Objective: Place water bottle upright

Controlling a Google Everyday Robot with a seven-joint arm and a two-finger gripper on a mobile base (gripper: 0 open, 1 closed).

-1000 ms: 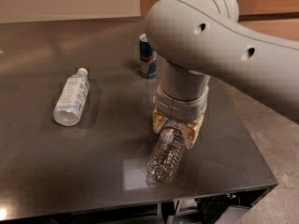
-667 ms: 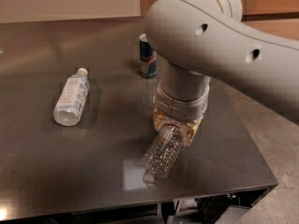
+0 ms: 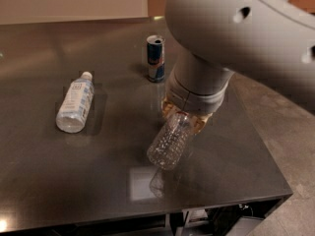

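The water bottle [image 3: 170, 140] is clear and ribbed. It hangs tilted above the dark table [image 3: 44, 181], its base pointing down and to the left, its cap end hidden in my gripper. My gripper [image 3: 186, 116] is under the big grey arm at centre right and is shut on the bottle's upper part. The bottle's base is clear of the table surface, with its reflection below it.
A smaller smooth bottle with a wide white label [image 3: 75, 102] lies on its side at the left. A blue-and-silver drink can [image 3: 156, 58] stands upright behind the gripper. The table's right edge [image 3: 268, 151] and front edge are close to the gripper.
The held bottle has swung with its base further left and lifted a little. The arm fills more of the view than before.
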